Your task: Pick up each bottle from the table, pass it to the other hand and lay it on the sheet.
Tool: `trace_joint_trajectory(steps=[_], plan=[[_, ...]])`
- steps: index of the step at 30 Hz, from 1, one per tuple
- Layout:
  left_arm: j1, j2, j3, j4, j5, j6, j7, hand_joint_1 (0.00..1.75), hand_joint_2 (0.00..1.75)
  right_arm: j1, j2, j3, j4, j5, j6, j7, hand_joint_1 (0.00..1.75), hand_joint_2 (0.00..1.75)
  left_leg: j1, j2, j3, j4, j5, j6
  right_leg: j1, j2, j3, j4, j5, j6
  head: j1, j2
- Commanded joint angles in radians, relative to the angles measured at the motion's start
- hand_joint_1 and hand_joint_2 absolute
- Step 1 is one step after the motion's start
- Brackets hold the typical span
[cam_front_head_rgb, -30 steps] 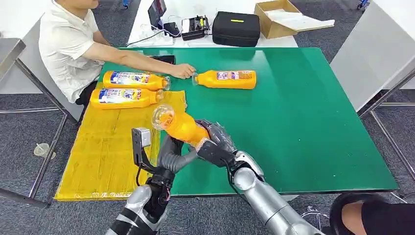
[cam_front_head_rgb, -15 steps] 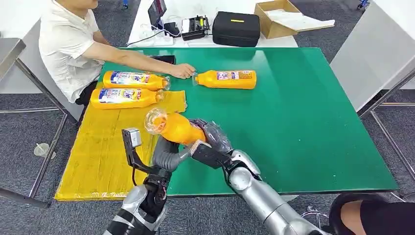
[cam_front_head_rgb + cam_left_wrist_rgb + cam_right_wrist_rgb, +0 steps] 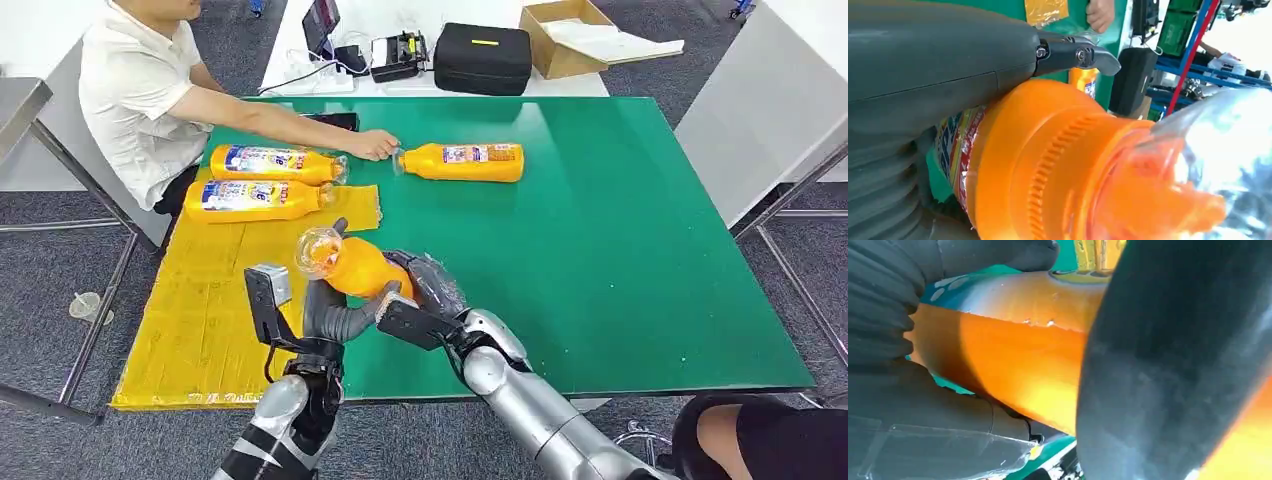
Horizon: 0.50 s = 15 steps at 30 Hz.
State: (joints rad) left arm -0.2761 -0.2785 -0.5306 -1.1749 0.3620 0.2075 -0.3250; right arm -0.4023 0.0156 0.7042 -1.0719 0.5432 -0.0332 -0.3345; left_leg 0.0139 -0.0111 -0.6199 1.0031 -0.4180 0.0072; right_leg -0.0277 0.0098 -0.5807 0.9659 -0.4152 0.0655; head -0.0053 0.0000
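- Over table's near edge: bottle (image 3: 352,264) gripped by both right hand (image 3: 425,292) and left hand (image 3: 335,310).
- Cap end points toward yellow sheet (image 3: 205,320), left hand nearer it.

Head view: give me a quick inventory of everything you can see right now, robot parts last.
held bottle: 1, orange with clear cap, in the air above the near table edge, between both hands
bottles on sheet: 2, orange, lying side by side at the sheet's far end
bottle on table: 1, orange, lying at the far middle, a person's hand at its cap
sheet: 1, yellow, over the table's left side
table: 1, green top
black case: 1, on the white table behind
cardboard box: 1, brown, beside the case
person: 1, white shirt, seated far left
left hand: grey, grips the held bottle near its neck
right hand: dark, holds its body
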Motion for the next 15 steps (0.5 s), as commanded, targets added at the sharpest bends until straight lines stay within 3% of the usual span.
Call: trace_joint_trajectory(steps=[1,9,12,13,14,15], plan=[[-0.046,0.016,0.0,0.058,0.105,-0.139,0.067,1.75,1.75,-0.052,-0.004,0.064,0.038,0.021,-0.026,-0.004,1.75,1.75,0.0,0.002,0.004,0.001,-0.002,0.0,0.001,0.0,0.004,0.001,-0.001,-0.004,0.0,0.0],[-0.04,0.023,0.013,0.074,0.185,-0.23,0.089,1.75,1.75,-0.052,-0.002,0.058,0.025,0.014,-0.04,-0.025,1.75,1.75,0.0,0.002,0.005,0.001,-0.002,0.0,0.001,0.0,0.004,0.001,-0.002,-0.004,0.0,0.0],[-0.04,0.029,0.014,0.075,0.207,-0.253,0.1,1.75,1.75,-0.053,0.001,0.059,0.024,0.012,-0.041,-0.03,1.54,1.75,0.0,0.002,0.004,0.0,-0.002,0.0,0.001,0.001,0.003,0.0,-0.001,-0.003,0.0,0.0],[-0.041,0.03,0.014,0.076,0.207,-0.254,0.099,1.75,1.75,-0.053,0.002,0.06,0.024,0.012,-0.041,-0.03,1.31,1.75,-0.001,0.002,0.003,0.0,-0.001,0.0,0.0,0.0,0.003,0.0,-0.001,-0.003,0.0,0.0],[-0.043,0.031,0.013,0.079,0.207,-0.255,0.098,1.75,1.75,-0.052,0.003,0.058,0.025,0.011,-0.042,-0.032,0.49,1.75,0.0,0.002,0.005,0.001,-0.002,0.0,0.0,0.001,0.004,0.001,-0.002,-0.004,0.0,0.0],[-0.042,0.031,0.015,0.075,0.207,-0.253,0.09,1.75,1.75,-0.05,0.006,0.056,0.025,0.009,-0.045,-0.032,0.0,1.75,0.0,0.002,0.003,0.0,-0.001,0.0,0.0,0.001,0.003,0.0,-0.001,-0.003,0.0,0.0]])
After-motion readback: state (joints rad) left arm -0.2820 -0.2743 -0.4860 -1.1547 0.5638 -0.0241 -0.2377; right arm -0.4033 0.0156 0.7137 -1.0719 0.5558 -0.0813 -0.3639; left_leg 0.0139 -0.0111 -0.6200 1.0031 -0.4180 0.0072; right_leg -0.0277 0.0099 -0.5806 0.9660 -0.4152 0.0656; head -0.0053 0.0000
